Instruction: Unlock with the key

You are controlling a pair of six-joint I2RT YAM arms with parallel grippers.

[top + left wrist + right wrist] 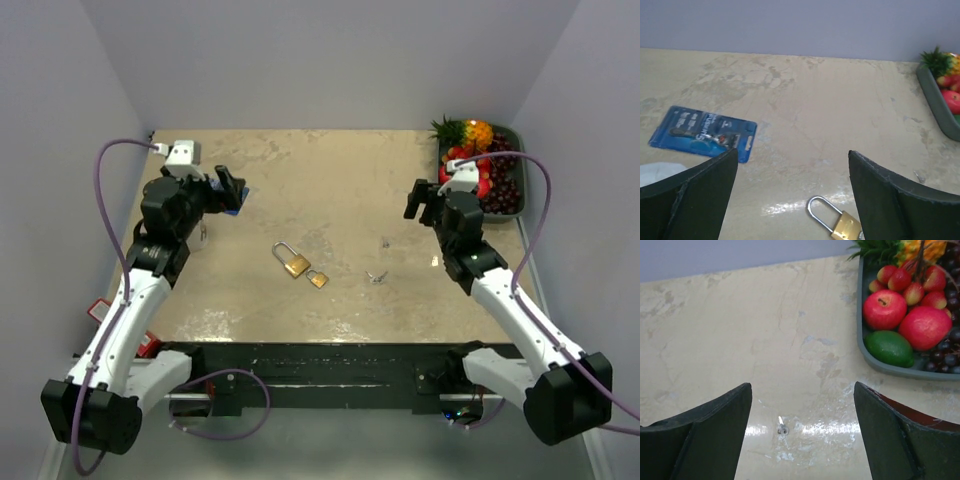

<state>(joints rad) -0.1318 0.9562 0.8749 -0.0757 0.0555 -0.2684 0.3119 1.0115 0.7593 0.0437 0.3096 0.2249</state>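
Note:
Two brass padlocks lie mid-table: a larger one (292, 262) with its shackle pointing to the far left, and a smaller one (317, 279) right beside it. A small silver key (375, 275) lies to their right. My left gripper (233, 190) is open and empty at the far left, above the table. In its wrist view (792, 151) the larger padlock (840, 222) shows low between the fingers. My right gripper (420, 200) is open and empty at the right (802, 385). A tiny silvery bit (782, 427) lies on the table between its fingers; I cannot tell what it is.
A blue blister pack (705, 132) lies on the table at the left, under the left gripper. A grey tray of fruit (512, 135) stands at the far right corner; it also shows in the right wrist view (862, 335). Walls close in the table on three sides.

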